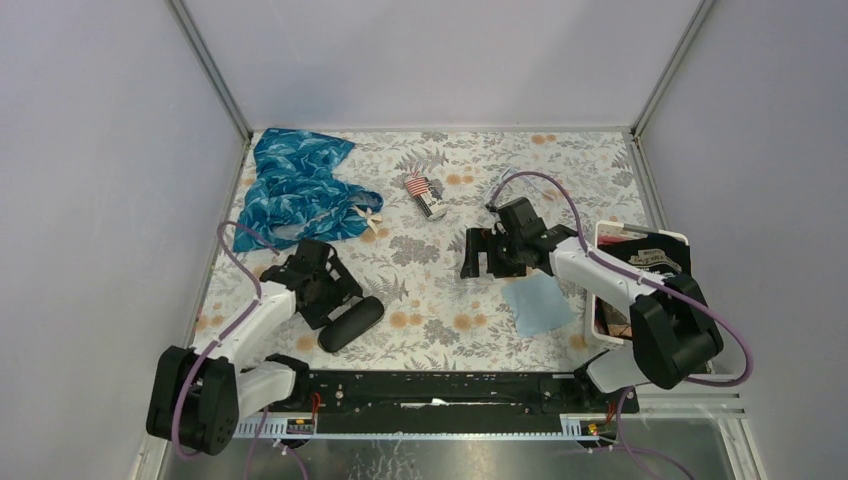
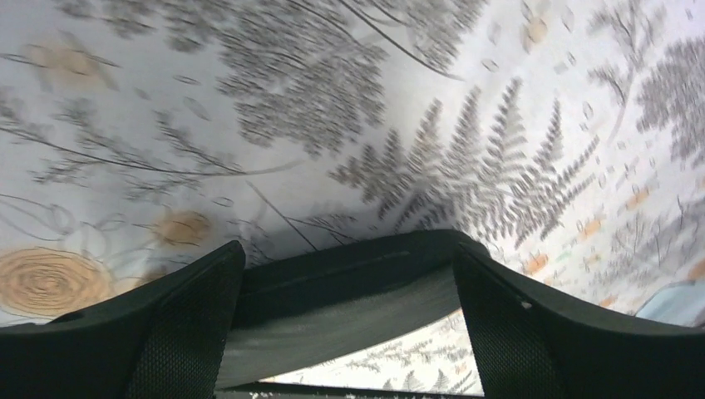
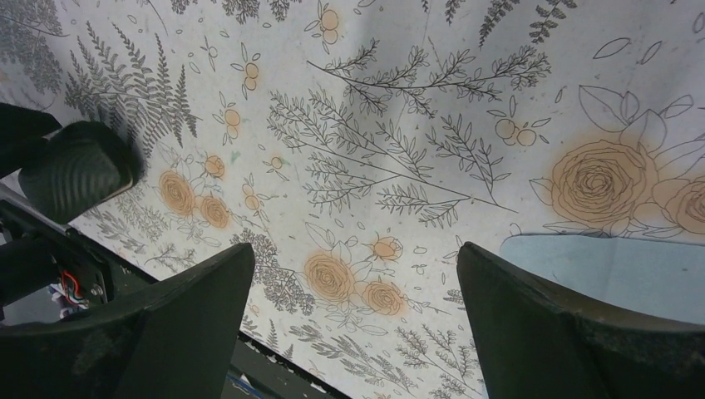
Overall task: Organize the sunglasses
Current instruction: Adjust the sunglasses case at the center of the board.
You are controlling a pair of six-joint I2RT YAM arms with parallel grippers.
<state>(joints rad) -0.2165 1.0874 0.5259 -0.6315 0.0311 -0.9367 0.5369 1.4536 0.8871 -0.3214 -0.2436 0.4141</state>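
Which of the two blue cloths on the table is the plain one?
The small pale blue cloth lying flat beside the white bin on the right. The bigger teal cloth at the far left is leaf-printed and crumpled.

Two arms, white shells over bulky black joints: left arm [image 1: 250,328] at lower left, right arm [image 1: 600,275] at right; purple cables [image 1: 540,173] loop along both; black, finely ribbed fingers [image 3: 187,332] fill wrist views' lower edges.

Left arm [image 1: 255,325] and right arm [image 1: 600,275] extended, jaws seemingly wide.
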